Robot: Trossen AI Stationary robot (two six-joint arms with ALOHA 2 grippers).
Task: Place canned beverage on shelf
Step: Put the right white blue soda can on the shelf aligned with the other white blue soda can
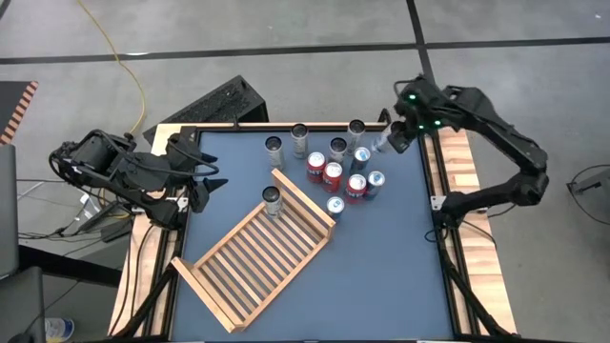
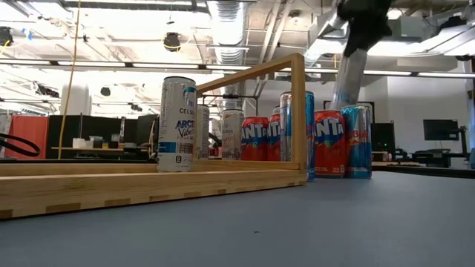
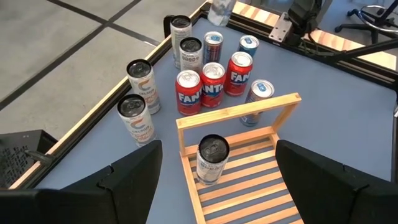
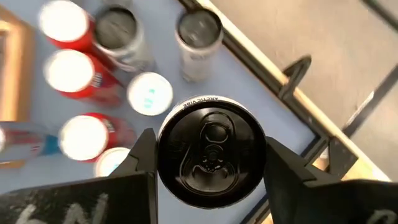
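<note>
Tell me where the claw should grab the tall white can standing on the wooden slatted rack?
Pinch its round side wall, near the top. The tall white can stands upright on the light wooden slatted rack, close to the raised frame bar, so coming down from above, or from the open rack side, looks safest.

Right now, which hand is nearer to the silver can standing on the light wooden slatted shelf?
Left. The left hand hovers just off the shelf's near corner, open, well above that silver can. The right hand is at the table's far corner, past the can cluster, gripping another can.
</note>
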